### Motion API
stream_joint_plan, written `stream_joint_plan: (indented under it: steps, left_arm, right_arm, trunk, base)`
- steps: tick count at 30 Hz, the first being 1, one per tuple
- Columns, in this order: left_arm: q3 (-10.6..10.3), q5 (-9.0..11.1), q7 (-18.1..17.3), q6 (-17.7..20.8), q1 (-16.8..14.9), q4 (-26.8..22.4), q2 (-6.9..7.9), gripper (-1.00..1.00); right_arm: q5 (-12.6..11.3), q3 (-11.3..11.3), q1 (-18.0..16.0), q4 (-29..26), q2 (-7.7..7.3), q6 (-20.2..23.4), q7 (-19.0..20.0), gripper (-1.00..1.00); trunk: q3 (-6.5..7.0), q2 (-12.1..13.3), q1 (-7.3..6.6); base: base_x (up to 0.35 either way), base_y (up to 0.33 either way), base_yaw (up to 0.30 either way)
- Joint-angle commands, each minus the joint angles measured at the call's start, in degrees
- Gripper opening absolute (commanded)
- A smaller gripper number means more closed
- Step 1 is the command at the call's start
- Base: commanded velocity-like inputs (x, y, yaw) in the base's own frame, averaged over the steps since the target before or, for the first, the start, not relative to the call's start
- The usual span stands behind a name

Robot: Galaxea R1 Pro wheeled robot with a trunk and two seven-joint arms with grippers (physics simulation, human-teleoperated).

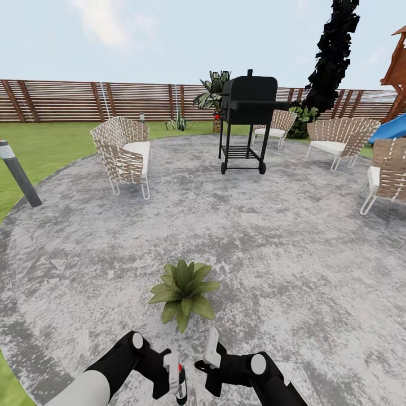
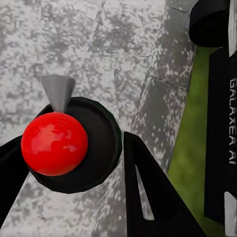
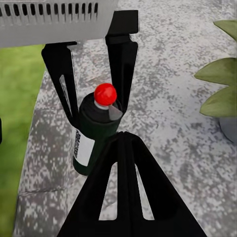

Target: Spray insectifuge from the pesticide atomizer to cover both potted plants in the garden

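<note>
My left gripper (image 1: 176, 376) is shut on the pesticide atomizer (image 1: 181, 384), a slim dark bottle with a red cap, held low over the patio. In the left wrist view the red cap and grey nozzle of the atomizer (image 2: 54, 143) sit between the black fingers (image 2: 148, 192). In the right wrist view the atomizer (image 3: 94, 133) shows its white label. My right gripper (image 1: 212, 348) is shut and holds nothing, just beside the left one. One potted plant (image 1: 183, 293) stands just ahead of both grippers, and its leaves (image 3: 217, 74) reach into the right wrist view. The second potted plant is out of view.
The round grey stone patio (image 1: 254, 237) spreads ahead. A black grill (image 1: 245, 107) stands at its far side. Woven chairs sit at left (image 1: 124, 149) and right (image 1: 338, 138), (image 1: 389, 175). A bollard lamp (image 1: 20, 175) leans at the lawn's edge, and the slatted fence (image 1: 67, 101) runs behind.
</note>
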Motion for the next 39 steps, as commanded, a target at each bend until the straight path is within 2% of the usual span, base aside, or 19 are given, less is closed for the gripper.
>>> stream_joint_plan:
  steps: [1, 7, 19, 21, 25, 28, 39]
  left_arm:
    - [0.06, -0.48, -0.51, -0.59, -0.02, -0.07, -0.01, -1.00]
    - [0.19, -0.40, -1.80, -2.97, -0.02, 0.00, 0.15, -1.00]
    - [0.43, -0.29, -3.24, -3.45, -0.34, -0.07, -0.33, -1.00]
    - [0.44, 0.34, -3.28, -3.48, -0.36, -0.07, -0.36, -1.00]
    - [0.19, 3.83, -3.47, -4.29, -0.44, 0.00, -0.38, -1.00]
    - [0.11, 4.74, -3.52, -4.59, -0.45, 0.01, -0.37, -1.00]
    - [0.01, 4.88, -3.62, -5.71, -0.37, 0.02, -0.43, -1.00]
  right_arm:
    - [0.59, -0.06, -0.02, -0.06, 0.02, -0.38, 0.11, -1.00]
    - [0.59, -0.06, -0.02, -0.06, 0.02, -0.38, 0.11, -1.00]
    - [0.59, -0.06, -0.02, -0.06, 0.02, -0.38, 0.11, -1.00]
    - [0.59, -0.06, -0.02, -0.06, 0.02, -0.38, 0.11, -1.00]
    - [0.59, -0.06, -0.02, -0.06, 0.02, -0.38, 0.11, -1.00]
    - [0.59, -0.06, -0.02, -0.06, 0.02, -0.38, 0.11, -1.00]
    - [0.59, -0.06, -0.02, -0.06, 0.02, -0.38, 0.11, -1.00]
  trunk:
    - [-0.05, -0.02, -0.01]
    - [-0.05, -0.02, -0.01]
    - [-0.05, -0.02, -0.01]
    - [-0.05, -0.02, -0.01]
    - [-0.05, -0.02, -0.01]
    - [-0.05, -0.02, -0.01]
    - [-0.05, -0.02, -0.01]
  base:
    - [0.000, 0.000, 0.000]
    - [0.000, 0.000, 0.000]
    - [0.000, 0.000, 0.000]
    - [0.000, 0.000, 0.000]
    - [0.000, 0.000, 0.000]
    - [0.000, 0.000, 0.000]
    - [0.000, 0.000, 0.000]
